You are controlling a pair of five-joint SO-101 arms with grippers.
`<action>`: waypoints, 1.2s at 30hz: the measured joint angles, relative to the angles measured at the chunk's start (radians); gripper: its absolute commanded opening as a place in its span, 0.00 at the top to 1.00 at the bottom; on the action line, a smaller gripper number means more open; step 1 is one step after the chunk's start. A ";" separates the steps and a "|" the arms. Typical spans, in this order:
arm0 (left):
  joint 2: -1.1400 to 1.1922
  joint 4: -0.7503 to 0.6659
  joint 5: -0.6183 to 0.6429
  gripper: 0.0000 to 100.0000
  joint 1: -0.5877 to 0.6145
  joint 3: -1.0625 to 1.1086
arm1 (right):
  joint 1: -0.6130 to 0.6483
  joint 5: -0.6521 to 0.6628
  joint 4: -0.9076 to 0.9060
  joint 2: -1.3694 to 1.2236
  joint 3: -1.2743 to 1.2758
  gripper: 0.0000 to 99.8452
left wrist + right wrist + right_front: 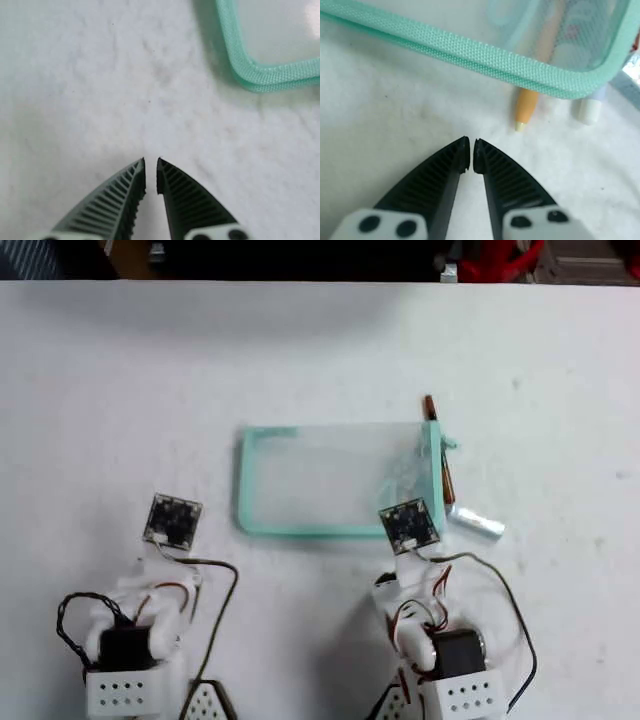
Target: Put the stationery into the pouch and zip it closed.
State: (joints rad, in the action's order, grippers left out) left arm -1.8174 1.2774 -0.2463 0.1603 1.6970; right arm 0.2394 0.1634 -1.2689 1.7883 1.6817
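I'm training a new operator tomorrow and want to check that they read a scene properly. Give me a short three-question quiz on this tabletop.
1. True or false: the left gripper is clamped on the corner of the pouch.
2. Multiple choice: what pokes out past the pouch's edge just ahead of the right gripper? A) scissors B) an orange pen C) a ruler
3. Fill in: in the high view, the white tube-like item lies off the pouch's ___ end.

Key
1. False: its jaws are shut on nothing, over bare table beside the corner.
2. B
3. right
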 measured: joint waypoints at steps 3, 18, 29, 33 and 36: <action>0.000 0.000 0.000 0.94 0.000 0.000 | 0.000 0.000 0.000 0.000 0.000 0.98; 0.000 0.000 0.000 0.94 0.000 0.000 | 0.000 0.000 0.000 0.000 0.000 0.98; 0.000 0.000 0.000 0.94 0.000 0.000 | 0.000 0.000 0.000 0.000 0.000 0.98; 0.000 -0.077 0.000 0.94 0.000 0.000 | 0.000 0.000 0.000 0.000 0.000 0.98; 0.000 -0.183 0.000 0.94 0.000 0.000 | 0.000 0.000 0.000 0.000 0.000 0.98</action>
State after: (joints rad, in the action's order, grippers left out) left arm -1.8174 1.0948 -0.2463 0.1603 1.6970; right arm 0.2394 0.1634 -1.2689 1.7883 1.6817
